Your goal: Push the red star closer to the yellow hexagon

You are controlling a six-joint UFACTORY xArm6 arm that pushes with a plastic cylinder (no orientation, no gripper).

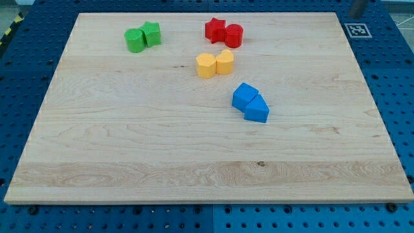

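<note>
Camera view shows the wooden board (194, 155) on a blue pegboard table (394, 77), with a marker tag (356, 30) by the board's top right corner; my tip shows at the top edge of the view just beyond the tag, well away from the blocks, but its jaw state cannot be told. Near the top edge, the red star (215, 30) touches a red round block (233, 35), with the yellow hexagon (206, 65) and a second yellow block (224, 62) just below them, two green blocks (143, 36) toward the top left corner, and two touching blue blocks (250, 103) near the middle.
</note>
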